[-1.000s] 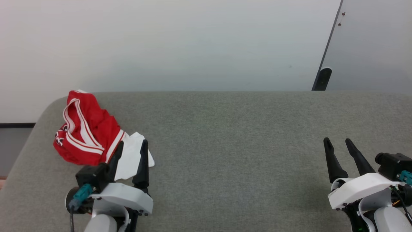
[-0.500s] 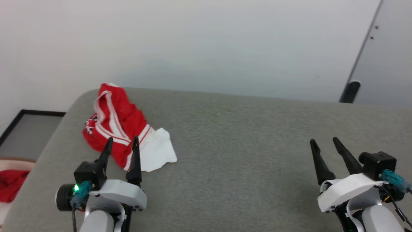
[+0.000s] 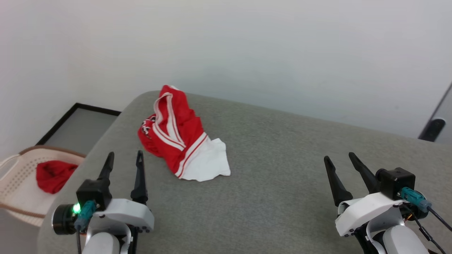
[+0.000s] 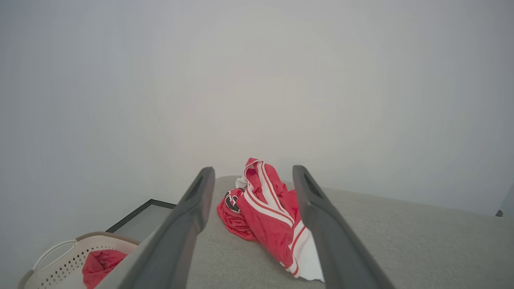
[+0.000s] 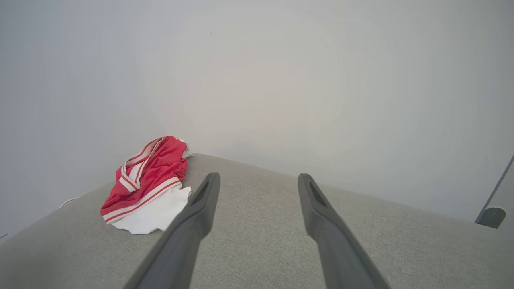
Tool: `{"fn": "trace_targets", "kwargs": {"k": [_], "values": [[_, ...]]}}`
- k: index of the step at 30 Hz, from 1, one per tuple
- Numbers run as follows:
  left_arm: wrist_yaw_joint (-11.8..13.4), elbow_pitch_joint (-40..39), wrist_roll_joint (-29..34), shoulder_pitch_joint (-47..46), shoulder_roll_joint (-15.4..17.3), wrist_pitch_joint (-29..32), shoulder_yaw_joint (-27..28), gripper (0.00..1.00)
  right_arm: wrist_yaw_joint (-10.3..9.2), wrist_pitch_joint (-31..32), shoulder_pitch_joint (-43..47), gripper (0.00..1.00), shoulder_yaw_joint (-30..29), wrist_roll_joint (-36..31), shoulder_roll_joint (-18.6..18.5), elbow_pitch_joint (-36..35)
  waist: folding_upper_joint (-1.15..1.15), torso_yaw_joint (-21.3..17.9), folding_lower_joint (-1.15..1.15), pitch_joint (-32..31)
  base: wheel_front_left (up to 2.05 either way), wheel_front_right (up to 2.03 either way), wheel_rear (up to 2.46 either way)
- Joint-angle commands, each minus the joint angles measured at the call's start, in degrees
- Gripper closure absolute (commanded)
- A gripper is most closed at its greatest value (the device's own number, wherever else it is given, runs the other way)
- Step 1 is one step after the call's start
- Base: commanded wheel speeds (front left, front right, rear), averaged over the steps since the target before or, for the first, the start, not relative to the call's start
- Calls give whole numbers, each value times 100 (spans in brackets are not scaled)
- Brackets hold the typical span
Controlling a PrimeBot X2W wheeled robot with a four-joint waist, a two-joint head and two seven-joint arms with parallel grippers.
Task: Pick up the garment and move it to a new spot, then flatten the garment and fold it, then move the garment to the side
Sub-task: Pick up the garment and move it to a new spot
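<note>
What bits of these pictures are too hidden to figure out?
- Head view: the garment is crumpled, so its folds hide most of the black print.
- Head view: the basket is cut off by the left edge.
- Head view: the red cloth in it is bunched; what it is, is unclear.

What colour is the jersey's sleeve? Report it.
White, with red-striped trim; the sleeve of the jersey shows best in the head view.

Surface: grey fabric cushion [image 3: 282, 197]
Basket: cream perforated basket [image 3: 14, 185], left of cushion
In basket: bundled red cloth [image 3: 53, 174]
Backdrop: white wall [image 3: 247, 46]
</note>
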Motion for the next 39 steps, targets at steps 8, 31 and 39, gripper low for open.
{"fn": "trace_targets", "kwargs": {"k": [8,31,39], "values": [[-119,322,-217,-345,12,154,72,0,2,12,-90,0,17,-25,-10,3,0,32,0,173,0,0,0],[-358,1377,-1725,-3402,1481,5060,394,0,2,310,-985,0,174,-32,-297,-812,0,-1498,0,2651,0,0,0],[-101,1758,-1825,-3768,1730,6408,316,0,2,241,-1203,0,235,78,-253,-809,0,-1793,0,3142,0,0,0]]}}
